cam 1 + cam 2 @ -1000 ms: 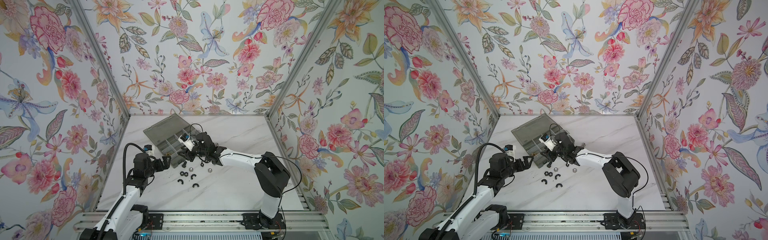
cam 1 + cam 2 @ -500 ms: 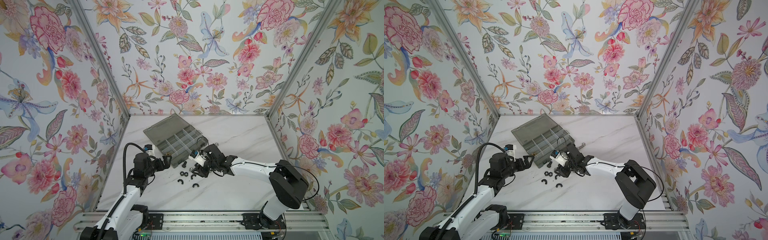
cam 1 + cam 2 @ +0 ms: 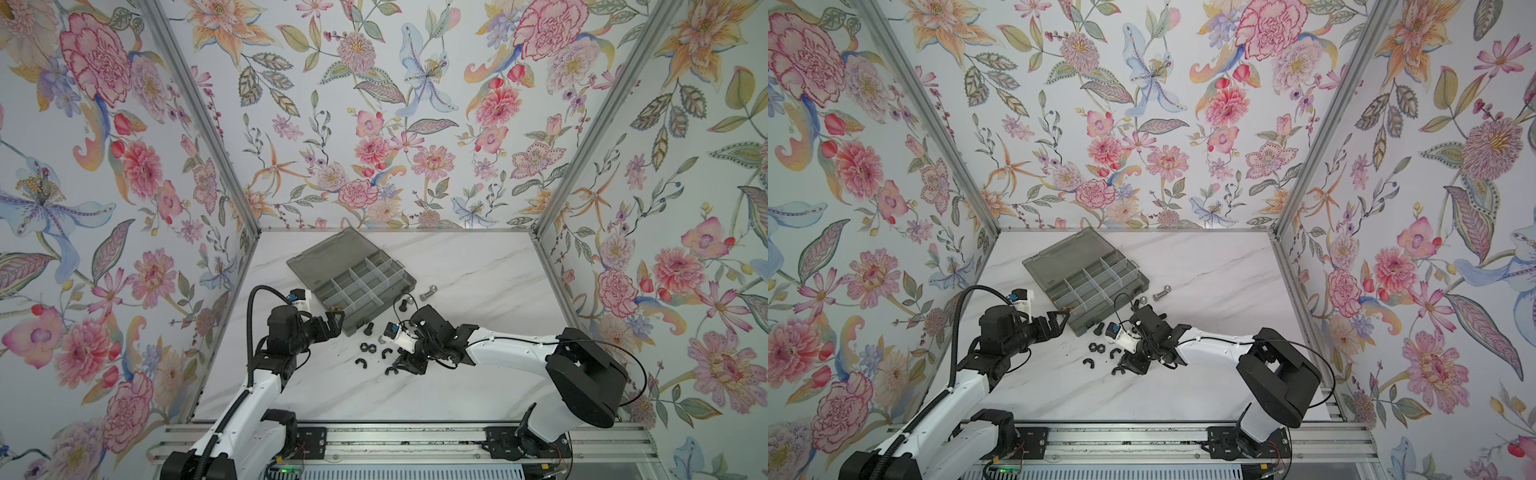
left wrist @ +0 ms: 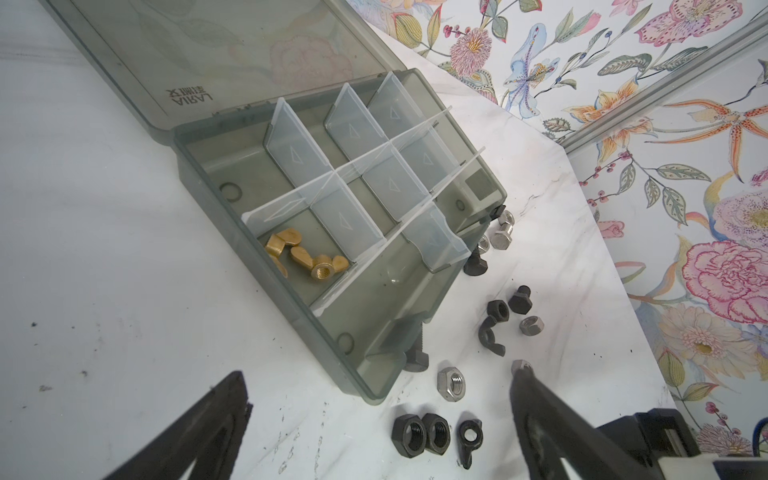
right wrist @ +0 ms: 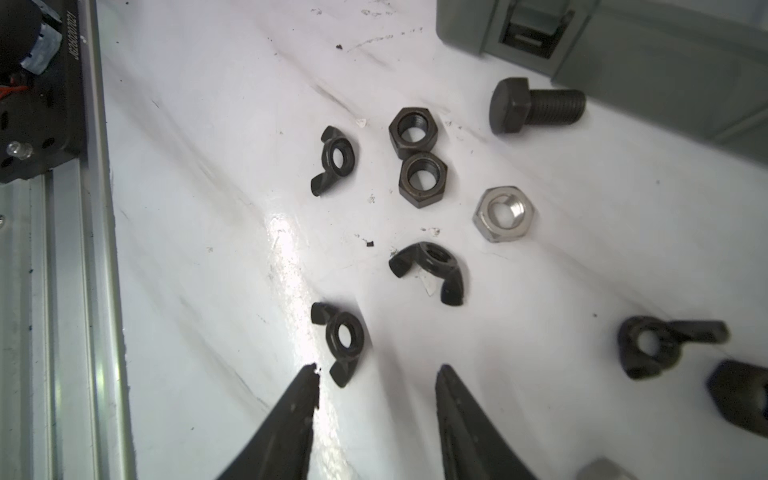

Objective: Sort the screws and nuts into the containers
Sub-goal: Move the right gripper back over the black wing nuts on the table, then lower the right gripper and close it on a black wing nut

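The smoky-grey translucent plastic organizer box (image 3: 386,309) is lying on the white marble-patterned tabletop (image 3: 457,386) with its flat lid folded right back, which is leaving every clear-walled compartment reachable from above. Brass-coloured wing nuts (image 4: 305,257) are already sitting in a compartment at the end nearest the left gripper (image 4: 378,372), so that kind appears sorted. The remaining hardware is lying loose just in front of the box, close enough for short carries: two black hex nuts (image 5: 415,137) touching each other, a silver hex nut (image 5: 505,214), a black hex-head bolt (image 5: 536,108) beside the box wall, black wing nuts (image 5: 428,266), and a silver hex-head bolt (image 3: 428,293) near the box's end away from the left arm. The right arm is reaching low across from its base, wrist tipping downward, and the right gripper (image 5: 378,370) is hanging over this scatter with its jaws about half apart and nothing between them. The nearest black wing nut (image 5: 340,340) is lying just beside one fingertip, probably the next pick. The left arm is bending at the elbow with its forearm roughly level, holding its claw spread wide and empty by the box's near corner, seemingly waiting clear of its partner's work.
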